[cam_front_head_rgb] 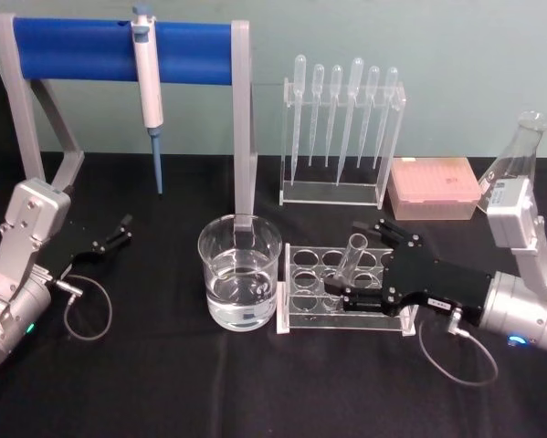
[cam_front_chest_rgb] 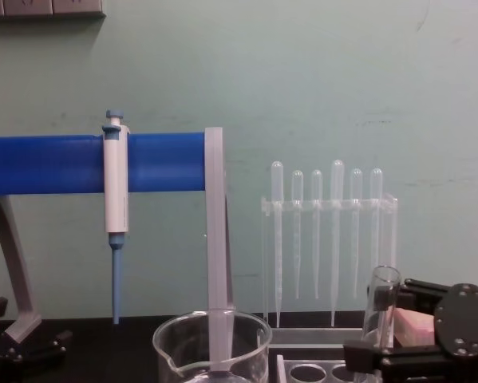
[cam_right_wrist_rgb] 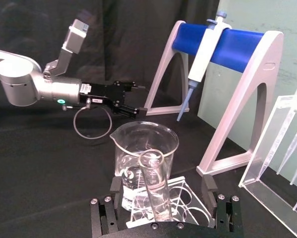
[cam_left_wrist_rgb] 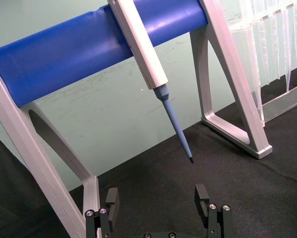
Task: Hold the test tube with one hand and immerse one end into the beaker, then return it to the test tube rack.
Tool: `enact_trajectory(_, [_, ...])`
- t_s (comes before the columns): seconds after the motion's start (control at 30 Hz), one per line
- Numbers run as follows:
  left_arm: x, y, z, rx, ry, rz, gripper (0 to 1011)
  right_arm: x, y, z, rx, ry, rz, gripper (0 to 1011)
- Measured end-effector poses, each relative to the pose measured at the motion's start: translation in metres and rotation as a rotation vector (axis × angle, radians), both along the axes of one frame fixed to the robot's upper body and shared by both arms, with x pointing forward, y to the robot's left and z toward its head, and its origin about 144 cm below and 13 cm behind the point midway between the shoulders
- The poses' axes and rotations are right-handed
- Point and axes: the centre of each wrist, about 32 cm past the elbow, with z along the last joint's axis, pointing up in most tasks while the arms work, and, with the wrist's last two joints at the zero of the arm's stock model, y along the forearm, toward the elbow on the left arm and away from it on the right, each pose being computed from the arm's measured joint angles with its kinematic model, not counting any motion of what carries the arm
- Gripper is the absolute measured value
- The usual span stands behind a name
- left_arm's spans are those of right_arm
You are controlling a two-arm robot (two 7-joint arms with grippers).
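The clear test tube (cam_front_head_rgb: 352, 255) stands tilted in a hole of the clear rack (cam_front_head_rgb: 302, 274), its flared rim up. My right gripper (cam_front_head_rgb: 346, 265) is open and straddles the tube, one finger on each side, with gaps showing between its fingers (cam_right_wrist_rgb: 208, 187) and the test tube (cam_right_wrist_rgb: 155, 191). From the chest, the test tube (cam_front_chest_rgb: 380, 307) rises in front of that gripper (cam_front_chest_rgb: 386, 323). The beaker (cam_front_head_rgb: 239, 274), partly filled with clear liquid, stands just left of the rack; it shows past the tube as the beaker (cam_right_wrist_rgb: 146, 153). My left gripper (cam_front_head_rgb: 118, 230) rests open at the far left, holding nothing.
A white-and-blue pipettor (cam_front_head_rgb: 148, 91) hangs from the blue-barred stand (cam_front_head_rgb: 72, 50) behind the beaker; one stand leg (cam_front_head_rgb: 246, 146) comes down just behind it. A clear rack of plastic pipettes (cam_front_head_rgb: 341, 128), a pink tip box (cam_front_head_rgb: 433, 187) and a glass flask (cam_front_head_rgb: 520, 151) stand at the back right.
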Motion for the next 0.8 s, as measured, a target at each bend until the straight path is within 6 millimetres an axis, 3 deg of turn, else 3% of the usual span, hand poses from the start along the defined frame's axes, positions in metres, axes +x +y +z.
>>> enact_trajectory(0.4, [0.0000, 0.0000, 0.0000, 0.000, 0.000, 0.000, 1000, 0.0019, 0.0019, -0.0017, 0.004, -0.003, -0.008, 979])
enact_trajectory(0.57, [0.0000, 0.0000, 0.0000, 0.000, 0.000, 0.000, 1000, 0.0016, 0.0017, -0.0014, 0.004, -0.004, -0.007, 885])
enact_trajectory(0.8, [0.0000, 0.0000, 0.0000, 0.000, 0.000, 0.000, 1000, 0.0014, 0.0013, -0.0010, 0.003, -0.004, -0.007, 651])
